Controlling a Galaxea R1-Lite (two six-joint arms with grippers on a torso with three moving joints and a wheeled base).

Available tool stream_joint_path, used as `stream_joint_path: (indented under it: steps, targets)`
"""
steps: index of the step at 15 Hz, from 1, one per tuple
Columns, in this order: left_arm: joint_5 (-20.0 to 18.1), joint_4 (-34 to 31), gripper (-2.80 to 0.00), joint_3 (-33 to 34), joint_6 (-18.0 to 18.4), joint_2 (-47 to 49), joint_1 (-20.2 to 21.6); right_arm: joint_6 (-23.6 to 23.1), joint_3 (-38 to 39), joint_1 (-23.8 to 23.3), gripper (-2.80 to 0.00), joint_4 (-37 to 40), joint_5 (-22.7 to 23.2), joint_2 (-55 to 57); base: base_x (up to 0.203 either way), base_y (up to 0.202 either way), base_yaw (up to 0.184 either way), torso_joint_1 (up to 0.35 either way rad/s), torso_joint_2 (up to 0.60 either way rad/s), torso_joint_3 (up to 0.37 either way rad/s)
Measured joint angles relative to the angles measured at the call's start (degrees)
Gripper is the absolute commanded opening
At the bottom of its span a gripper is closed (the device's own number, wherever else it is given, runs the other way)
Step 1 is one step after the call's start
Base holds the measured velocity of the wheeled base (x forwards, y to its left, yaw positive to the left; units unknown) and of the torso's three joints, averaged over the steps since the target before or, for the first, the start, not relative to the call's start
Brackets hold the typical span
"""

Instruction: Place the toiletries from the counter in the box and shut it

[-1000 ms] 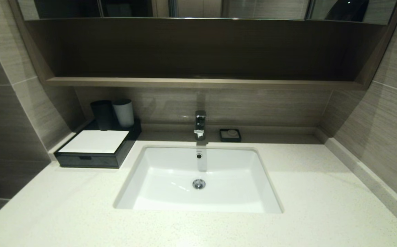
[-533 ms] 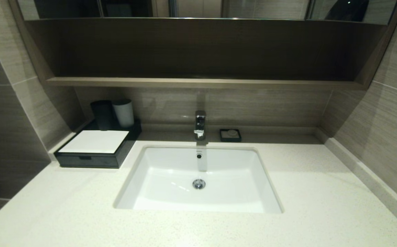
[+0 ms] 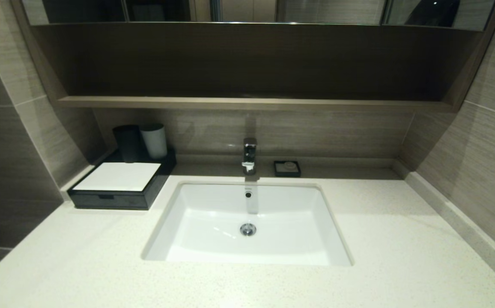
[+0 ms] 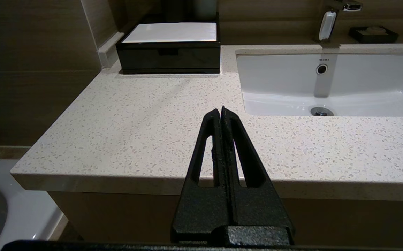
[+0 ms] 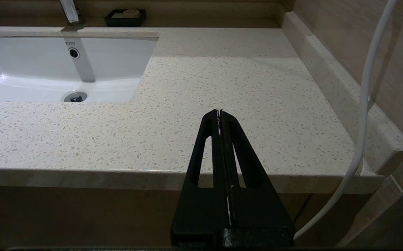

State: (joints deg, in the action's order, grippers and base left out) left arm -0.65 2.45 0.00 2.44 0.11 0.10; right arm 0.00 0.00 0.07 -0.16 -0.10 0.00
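Box [image 3: 121, 186], counter [image 3: 380, 239] back-left corner: drawer shut, rigid, probably light; I'd pull at its front notch. No packets visible. Left tool [image 4: 221, 113], right tool [image 5: 219, 114]: both pinched closed, empty.

Dim warm light, glare in basin [image 3: 247, 222], shadowed shelf [image 3: 251, 102], edges bowed

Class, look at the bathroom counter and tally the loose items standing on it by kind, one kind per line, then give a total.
Cups: 2, a dark cup and a pale cup
Box: 1, the black box with a white top
Soap dish: 1, the black soap dish
Toiletry packets: 0 in view
Total: 4
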Motion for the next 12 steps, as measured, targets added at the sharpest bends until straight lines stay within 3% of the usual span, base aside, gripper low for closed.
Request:
stream_joint_path:
  steps: [12]
  targets:
    - [0.0, 0.0, -2.8, 0.0, 0.0, 0.0, 0.0, 0.0, 0.0, 0.0, -2.8, 0.0, 0.0, 0.0, 0.0, 0.0, 0.0, 0.0, 0.0, 0.0]
